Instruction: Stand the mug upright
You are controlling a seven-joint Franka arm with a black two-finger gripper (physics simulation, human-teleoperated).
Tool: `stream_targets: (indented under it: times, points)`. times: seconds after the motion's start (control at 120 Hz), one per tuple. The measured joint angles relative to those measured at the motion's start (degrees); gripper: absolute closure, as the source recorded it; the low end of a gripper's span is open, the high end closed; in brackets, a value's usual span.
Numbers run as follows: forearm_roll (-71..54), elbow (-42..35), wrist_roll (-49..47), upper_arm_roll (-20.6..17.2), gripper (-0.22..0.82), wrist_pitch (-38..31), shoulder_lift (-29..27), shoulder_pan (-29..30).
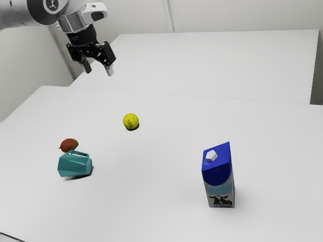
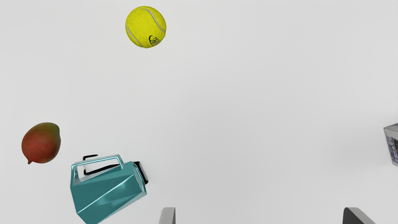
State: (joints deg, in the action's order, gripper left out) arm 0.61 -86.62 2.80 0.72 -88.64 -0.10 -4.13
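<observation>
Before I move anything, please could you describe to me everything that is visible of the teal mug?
The mug is teal and glossy, perhaps glazed ceramic or painted metal, with flat, slanting facets and a thin, angular handle. It lies on its side on the white table, toward the exterior view's left. The handle is on the side near the mango, with a gap between them. The open gripper is clear of it.
</observation>
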Motion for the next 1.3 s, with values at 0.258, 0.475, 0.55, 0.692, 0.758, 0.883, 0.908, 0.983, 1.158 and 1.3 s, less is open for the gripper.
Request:
stream_targets:
  times: [0.258, 0.475, 0.55, 0.692, 0.758, 0.883, 0.908, 0.983, 1.158, 1.3]
  points:
    - [0.0, -2.1, 0.1, 0.1, 0.02, 0.0, -2.1, -0.7]
    - [-0.1, -4.7, 0.4, 0.1, 0.02, 1.3, -4.1, 4.5]
    - [-0.1, -5.0, 0.6, 0.1, 0.02, 2.0, -4.2, 7.2]
    - [0.5, -6.0, 1.4, 0.1, 0.02, 3.1, -4.1, 11.6]
    - [1.4, -6.9, 2.0, 0.0, 0.02, 3.4, -4.1, 14.0]
    - [3.7, -9.6, 3.5, 0.1, 0.02, 3.6, -4.2, 19.6]
    - [4.2, -10.1, 3.9, 0.1, 0.02, 3.5, -4.2, 20.7]
    - [5.4, -11.3, 5.0, 0.1, 0.02, 3.4, -4.0, 23.5]
    - [7.3, -16.3, 7.8, 0.3, 0.02, 1.5, -4.0, 28.0]
    - [9.7, -21.0, 11.0, 0.5, 0.02, -2.1, -3.6, 32.7]
